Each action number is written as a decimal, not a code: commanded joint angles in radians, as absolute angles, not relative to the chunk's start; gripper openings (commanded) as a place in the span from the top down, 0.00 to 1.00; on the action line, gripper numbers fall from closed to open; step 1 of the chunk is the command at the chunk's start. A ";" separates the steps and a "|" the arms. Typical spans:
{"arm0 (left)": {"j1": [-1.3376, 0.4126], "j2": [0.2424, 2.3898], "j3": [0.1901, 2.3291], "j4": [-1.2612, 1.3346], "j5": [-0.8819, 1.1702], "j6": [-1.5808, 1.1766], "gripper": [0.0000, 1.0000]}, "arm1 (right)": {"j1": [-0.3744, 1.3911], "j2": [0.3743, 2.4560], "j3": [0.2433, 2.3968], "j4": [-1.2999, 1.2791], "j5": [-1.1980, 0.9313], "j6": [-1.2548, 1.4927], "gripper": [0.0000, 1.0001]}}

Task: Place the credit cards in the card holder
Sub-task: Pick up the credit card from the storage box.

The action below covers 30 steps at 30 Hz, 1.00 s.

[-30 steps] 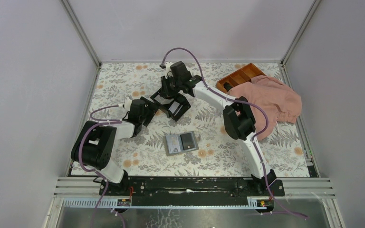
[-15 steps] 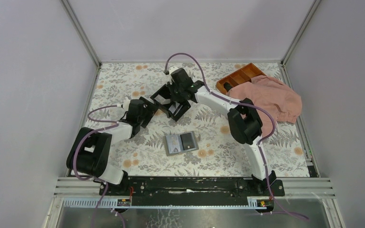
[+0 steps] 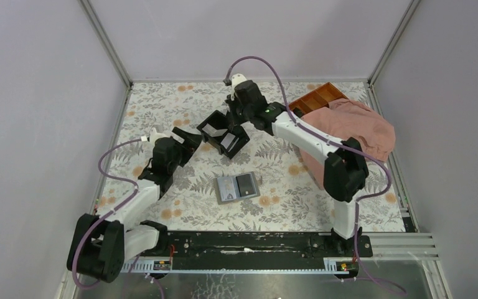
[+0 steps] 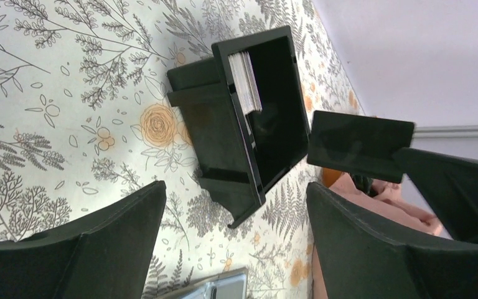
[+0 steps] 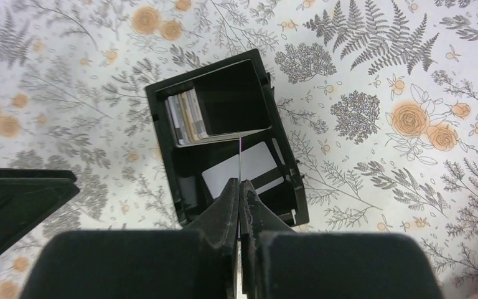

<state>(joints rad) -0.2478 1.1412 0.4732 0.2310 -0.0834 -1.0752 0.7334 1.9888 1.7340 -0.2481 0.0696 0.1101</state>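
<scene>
Top: my right claw (image 3: 232,122) hangs over the black box (image 3: 223,134). The card holder (image 3: 237,187) lies open behind me, basewards, long axis across my reach.
Left wrist: I'm clamped on 1 credit card (image 4: 360,144).
Right wrist: it's edge-on between my tips, with spare cards (image 5: 187,118) below.

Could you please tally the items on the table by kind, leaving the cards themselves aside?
Black box: 1
Orange-brown tray: 1
Card holder: 1
Pink cloth: 1
Total: 4
</scene>
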 commanded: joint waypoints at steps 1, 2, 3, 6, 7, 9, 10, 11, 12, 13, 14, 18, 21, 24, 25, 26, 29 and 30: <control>-0.255 1.038 0.421 0.280 -0.004 -1.012 0.11 | 0.744 1.832 1.660 -0.190 0.024 0.153 1.00; -0.258 1.016 0.416 0.280 0.011 -1.000 0.11 | 0.744 1.800 1.609 -0.176 0.009 0.160 1.00; -0.261 0.996 0.413 0.279 0.026 -0.987 0.13 | 0.744 1.768 1.579 -0.169 0.000 0.169 1.00; -0.277 0.942 0.406 0.283 0.064 -0.953 0.14 | 0.746 1.680 1.506 -0.174 -0.032 0.191 1.00; -0.290 0.925 0.400 0.296 0.076 -0.939 0.14 | 0.747 1.654 1.484 -0.179 -0.049 0.199 1.00; -0.321 0.903 0.390 0.330 0.106 -0.910 0.16 | 0.754 1.593 1.440 -0.196 -0.086 0.212 1.00; -0.341 0.898 0.391 0.350 0.128 -0.890 0.17 | 0.758 1.567 1.418 -0.203 -0.104 0.216 1.00; -0.360 0.896 0.394 0.366 0.154 -0.869 0.19 | 0.760 1.540 1.394 -0.210 -0.127 0.223 1.00; -0.380 0.897 0.402 0.371 0.177 -0.847 0.20 | 0.763 1.515 1.371 -0.216 -0.153 0.231 1.00; -0.396 0.898 0.411 0.370 0.200 -0.825 0.21 | 0.766 1.486 1.346 -0.221 -0.175 0.239 1.00; -0.412 0.899 0.416 0.369 0.218 -0.807 0.22 | 0.770 1.460 1.321 -0.227 -0.195 0.247 1.00; -0.447 0.895 0.404 0.403 0.315 -0.767 0.23 | 0.784 1.338 1.221 -0.259 -0.259 0.280 1.00; -0.454 0.896 0.378 0.469 0.401 -0.760 0.23 | 0.785 1.265 1.141 -0.268 -0.309 0.303 1.00; -0.463 0.900 0.365 0.487 0.450 -0.749 0.24 | 0.785 1.221 1.078 -0.280 -0.359 0.319 1.00; -0.466 0.902 0.362 0.495 0.464 -0.747 0.24 | 0.785 1.210 1.058 -0.282 -0.378 0.321 1.00; -0.471 0.903 0.359 0.505 0.479 -0.746 0.25 | 0.785 1.200 1.040 -0.279 -0.393 0.325 1.00; -0.489 0.914 0.354 0.534 0.525 -0.737 0.26 | 0.785 1.173 0.996 -0.261 -0.434 0.344 1.00; -0.497 0.921 0.353 0.546 0.543 -0.736 0.27 | 0.785 1.167 0.988 -0.258 -0.445 0.348 1.00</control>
